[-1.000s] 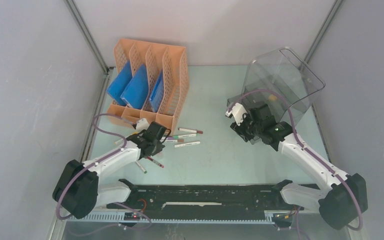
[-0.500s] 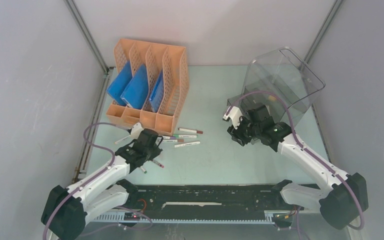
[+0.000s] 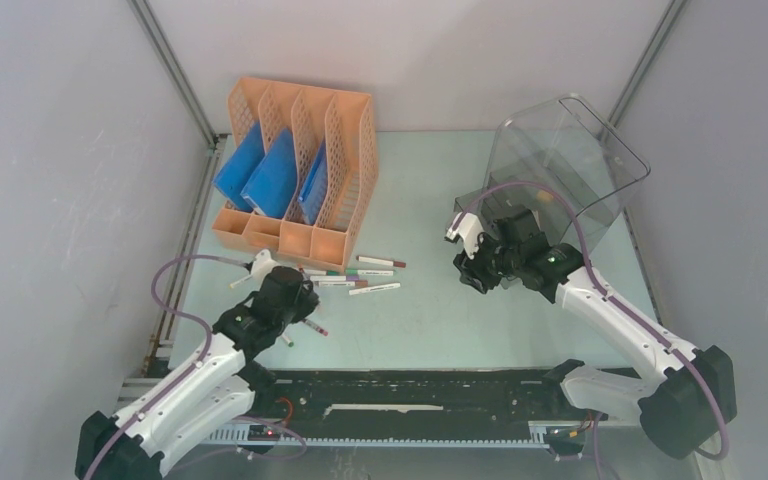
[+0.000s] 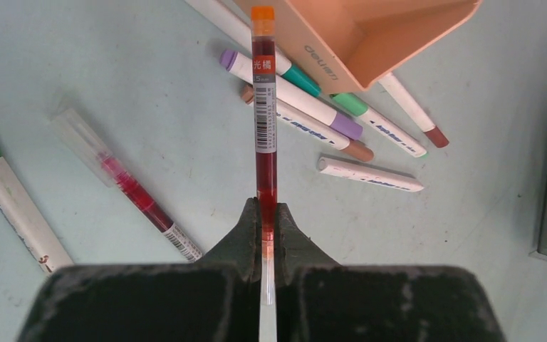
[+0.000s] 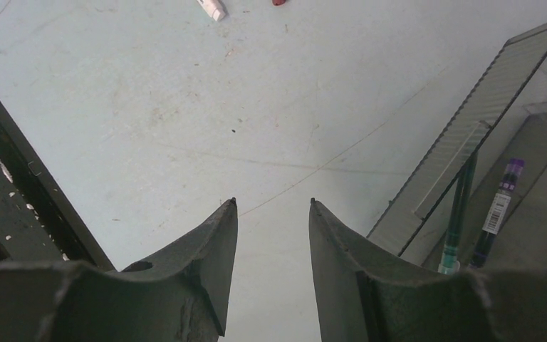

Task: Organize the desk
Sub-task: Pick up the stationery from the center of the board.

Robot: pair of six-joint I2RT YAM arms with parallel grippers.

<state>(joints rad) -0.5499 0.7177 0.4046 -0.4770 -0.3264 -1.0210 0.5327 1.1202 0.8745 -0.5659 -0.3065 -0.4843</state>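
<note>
The pale mint-green desk point(image 3: 430, 310) holds several loose pens and markers point(image 3: 375, 272) in front of the orange file rack point(image 3: 345, 170). My left gripper point(image 3: 295, 290) is shut on a red pen with an orange cap point(image 4: 264, 107), held above the desk and pointing toward the rack's corner point(image 4: 356, 35); the left wrist view shows its jaws point(image 4: 267, 214) closed on the pen's clear end. Another red pen point(image 4: 132, 192) lies on the desk to its left. My right gripper point(image 3: 470, 262) is open and empty point(image 5: 272, 204) above bare desk, beside the clear drawer box point(image 3: 560, 165).
Blue folders point(image 3: 270, 180) stand in the rack. A green pen point(image 5: 459, 206) and a purple pen point(image 5: 500, 203) lie inside the clear box's drawer. A white and green marker point(image 4: 7, 192) lies at the left. A black rail point(image 3: 410, 385) runs along the near edge, with grey walls around.
My left arm has lifted the red pen a little, keeping it near the rack. My right gripper has shifted slightly left and stayed open.
</note>
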